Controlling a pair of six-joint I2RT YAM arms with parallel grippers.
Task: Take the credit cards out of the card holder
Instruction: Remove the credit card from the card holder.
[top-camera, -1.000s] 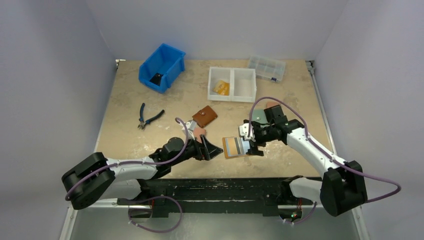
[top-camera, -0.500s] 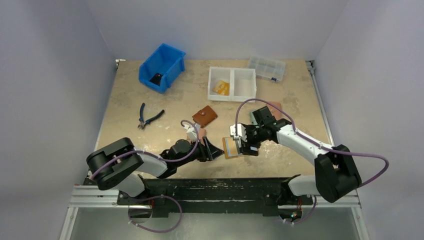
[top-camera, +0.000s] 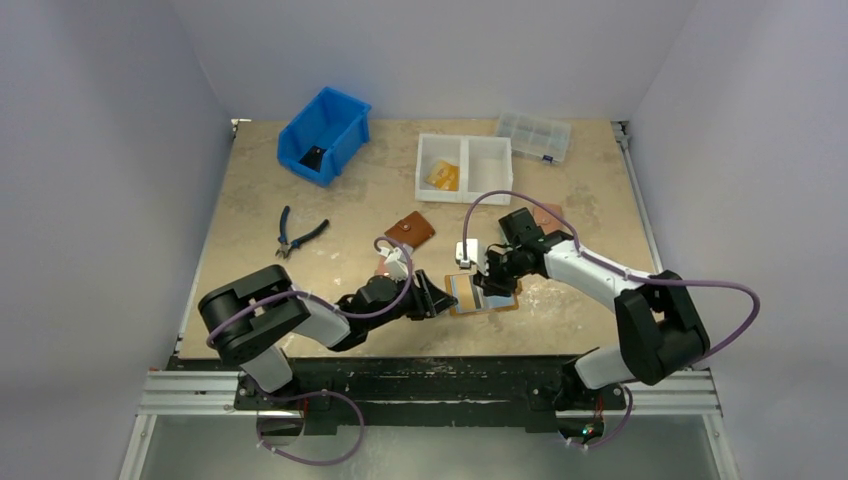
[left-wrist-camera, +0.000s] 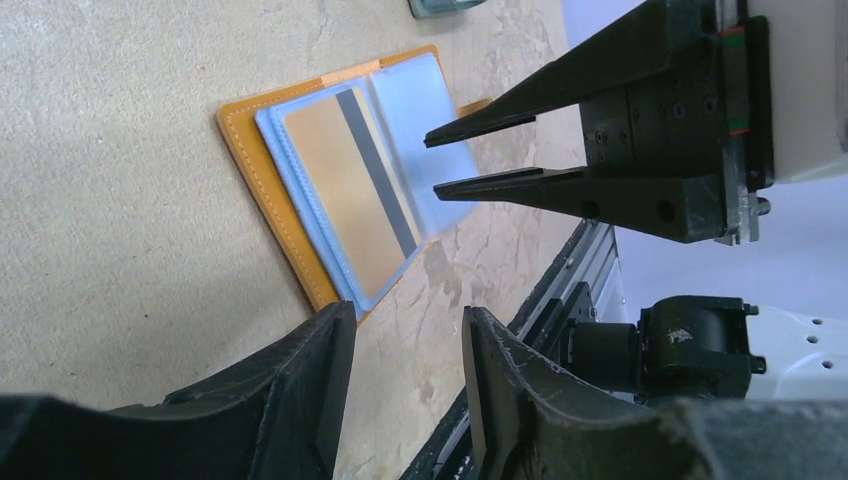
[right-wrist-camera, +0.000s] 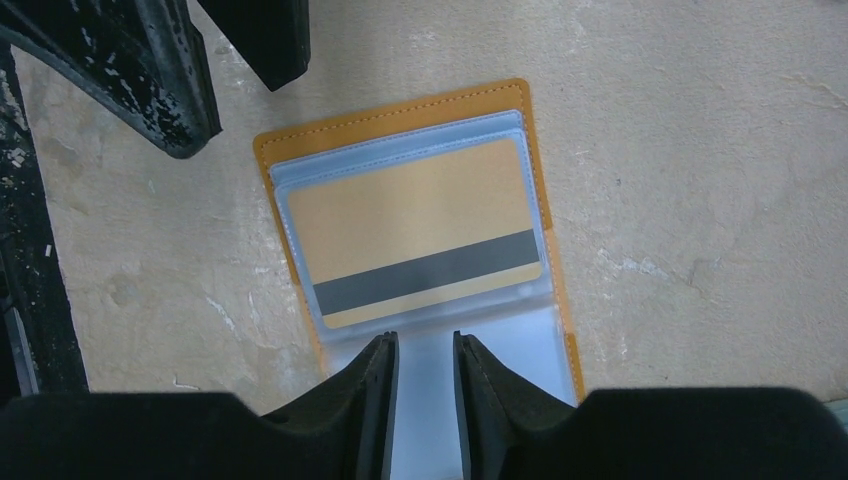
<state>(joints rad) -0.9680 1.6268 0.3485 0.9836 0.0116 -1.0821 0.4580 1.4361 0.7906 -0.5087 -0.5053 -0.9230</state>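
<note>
The mustard-orange card holder (top-camera: 462, 307) lies open and flat on the table near the front edge. Its clear bluish sleeves face up. An orange-yellow credit card (right-wrist-camera: 415, 230) with a dark stripe sits inside one sleeve (left-wrist-camera: 345, 190). My right gripper (right-wrist-camera: 425, 345) hovers over the empty clear sleeve beside that card, jaws a narrow gap apart with nothing between them. My left gripper (left-wrist-camera: 410, 330) is low at the holder's left edge (left-wrist-camera: 260, 150), jaws partly apart and empty. In the top view the two grippers face each other across the holder, left (top-camera: 440, 297) and right (top-camera: 487, 283).
A brown wallet (top-camera: 410, 231) lies behind the left arm, pliers (top-camera: 298, 235) further left. At the back stand a blue bin (top-camera: 324, 134), a white two-part tray (top-camera: 465, 165) holding orange cards (top-camera: 443, 176), and a clear organiser box (top-camera: 533, 136). The black front rail (top-camera: 430, 375) runs close by.
Both arms have closed in on the holder: the left gripper moved right to its edge, the right gripper came down over the sleeves. Both pairs of jaws have narrowed.
</note>
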